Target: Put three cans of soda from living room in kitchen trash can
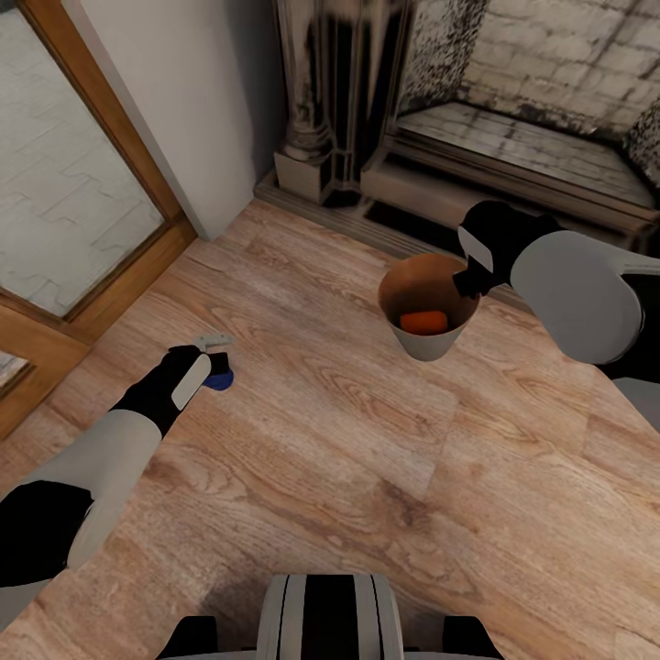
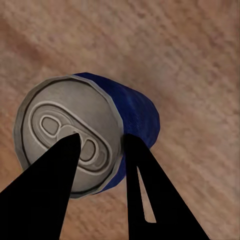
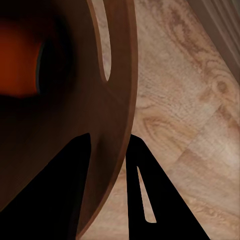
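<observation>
Holding 1 blue soda can in my left gripper and the trash can by its rim in my right gripper, over the living room's wood floor.

From the left wrist camera I see the jaws clenched on the blue soda can, 1 finger crossing its silvery pull-tab top and the other against its blue side, the can tilted above the floor planks. My right jaws pinch the trash can's wall, 1 finger inside the coppery interior and 1 outside. In the head view, 1 orange soda can lies at the bottom of the bin, which is lifted near the dark fireplace. The 2 arms are well apart; a wood-framed glass door stands at my left.
</observation>
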You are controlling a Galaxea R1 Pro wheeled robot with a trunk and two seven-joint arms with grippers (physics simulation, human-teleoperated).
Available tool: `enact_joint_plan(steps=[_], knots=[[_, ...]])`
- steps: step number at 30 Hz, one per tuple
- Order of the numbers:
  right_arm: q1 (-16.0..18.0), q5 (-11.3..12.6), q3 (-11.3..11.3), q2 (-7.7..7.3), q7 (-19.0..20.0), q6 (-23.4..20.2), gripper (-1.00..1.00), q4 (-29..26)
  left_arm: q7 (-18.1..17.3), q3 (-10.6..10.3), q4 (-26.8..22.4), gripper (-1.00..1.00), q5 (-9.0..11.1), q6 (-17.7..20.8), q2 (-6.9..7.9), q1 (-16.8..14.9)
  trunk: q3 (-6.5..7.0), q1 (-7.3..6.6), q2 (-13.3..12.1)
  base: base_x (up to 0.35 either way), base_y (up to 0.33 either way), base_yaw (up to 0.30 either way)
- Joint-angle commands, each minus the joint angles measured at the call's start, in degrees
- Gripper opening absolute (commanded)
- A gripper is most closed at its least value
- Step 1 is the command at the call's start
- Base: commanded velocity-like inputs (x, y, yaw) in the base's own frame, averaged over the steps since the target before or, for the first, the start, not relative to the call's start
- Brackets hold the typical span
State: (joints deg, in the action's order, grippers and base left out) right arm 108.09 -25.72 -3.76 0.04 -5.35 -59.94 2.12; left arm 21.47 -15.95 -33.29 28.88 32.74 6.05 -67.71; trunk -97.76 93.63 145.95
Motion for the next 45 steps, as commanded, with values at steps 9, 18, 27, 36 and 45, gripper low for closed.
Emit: enact_joint_plan(steps=[9, 18, 27, 36, 45], knots=[[-3.6, -0.7, 0.6, 0.00, 0.0, -0.1, -1.00, 0.1, 0.1, -0.1, 0.3, -1.00, 0.5, -0.7, 0.01, 0.0, -0.02, 3.25, 0.0, 0.000, 0.000, 0.000], [-3.6, -0.7, 0.8, -0.51, 0.0, -0.1, -1.00, 0.1, 0.1, -0.2, 0.0, -1.00, 0.5, -0.7, -0.02, 0.0, -0.02, 3.25, 0.0, 0.000, 0.000, 0.000], [-3.6, -0.7, 0.9, -0.81, 0.0, -0.1, -1.00, 0.1, 0.2, -0.4, 0.0, -1.00, 0.5, -0.7, -0.25, 0.0, -0.02, 3.25, 0.0, 0.000, 0.000, 0.000], [-3.6, -0.7, 0.9, -0.83, 0.0, -0.1, -1.00, 0.1, 0.2, -0.4, 0.0, -1.00, 0.5, -0.7, -0.39, 0.0, -0.02, 3.25, 0.0, 0.000, 0.000, 0.000], [-3.6, -0.7, 0.9, -0.83, 0.1, -0.1, -1.00, 0.1, 0.2, -0.4, 0.0, -1.00, 0.5, -0.7, -0.43, 0.0, -0.02, 3.25, 0.0, 0.000, 0.000, 0.000]])
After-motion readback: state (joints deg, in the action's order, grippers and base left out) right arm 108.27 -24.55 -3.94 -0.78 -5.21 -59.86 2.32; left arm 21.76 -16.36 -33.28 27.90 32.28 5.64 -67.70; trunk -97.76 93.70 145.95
